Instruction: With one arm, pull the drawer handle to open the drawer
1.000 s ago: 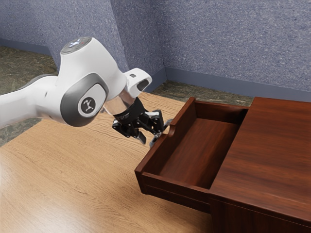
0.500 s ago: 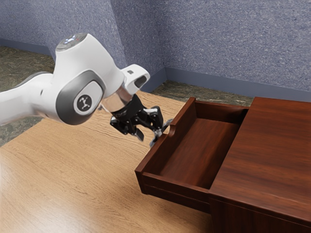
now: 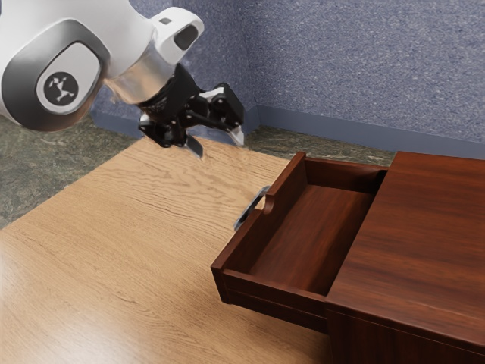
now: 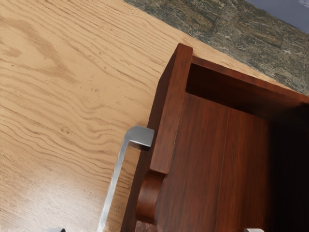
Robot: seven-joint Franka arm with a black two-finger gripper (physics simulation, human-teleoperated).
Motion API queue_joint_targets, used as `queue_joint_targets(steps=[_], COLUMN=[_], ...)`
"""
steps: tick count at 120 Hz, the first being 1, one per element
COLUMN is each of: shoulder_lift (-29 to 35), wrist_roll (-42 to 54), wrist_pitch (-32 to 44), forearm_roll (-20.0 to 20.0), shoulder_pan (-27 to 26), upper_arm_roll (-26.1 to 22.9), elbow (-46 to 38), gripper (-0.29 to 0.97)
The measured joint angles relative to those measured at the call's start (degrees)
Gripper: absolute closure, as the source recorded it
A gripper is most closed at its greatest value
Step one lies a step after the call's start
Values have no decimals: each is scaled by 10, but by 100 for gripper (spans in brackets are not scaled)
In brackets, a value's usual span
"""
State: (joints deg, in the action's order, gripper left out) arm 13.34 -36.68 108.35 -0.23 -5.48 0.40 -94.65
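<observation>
Drawer pulled well out, my gripper hanging clear of the handle.

On the wooden tabletop (image 3: 114,250), the dark cabinet (image 3: 424,235) has its drawer (image 3: 303,235) drawn far out toward the exterior view's left, reddish-brown and bare inside. My gripper (image 3: 217,139) hovers above the drawer front and off to that view's left, its 2 fingers spread wide, holding nothing. The handle (image 3: 249,208), 1 slim silver bar, lies below them, running along the drawer front, well apart from both.

Handle (image 3: 250,208) free all round w/ bare wood surface (image 3: 114,250) below (gripper (image 3: 218,144) well apart)
</observation>
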Motion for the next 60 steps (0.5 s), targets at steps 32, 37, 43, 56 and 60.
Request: queue_joint_targets(steps=[32,37,43,56,60], shoulder_lift=[6,6,8,8,7], wrist_roll=[-201,-224,-249,-296,-309], wrist_pitch=[-180,-188,-196,-207,-210], forearm_roll=[17,16,12,14,16], shoulder_pan=[22,21,19,23,24], upper_arm_roll=[37,37,34,34,34], elbow=[-35,-39,-44,-60,-62], gripper=[5,4,3,2,2])
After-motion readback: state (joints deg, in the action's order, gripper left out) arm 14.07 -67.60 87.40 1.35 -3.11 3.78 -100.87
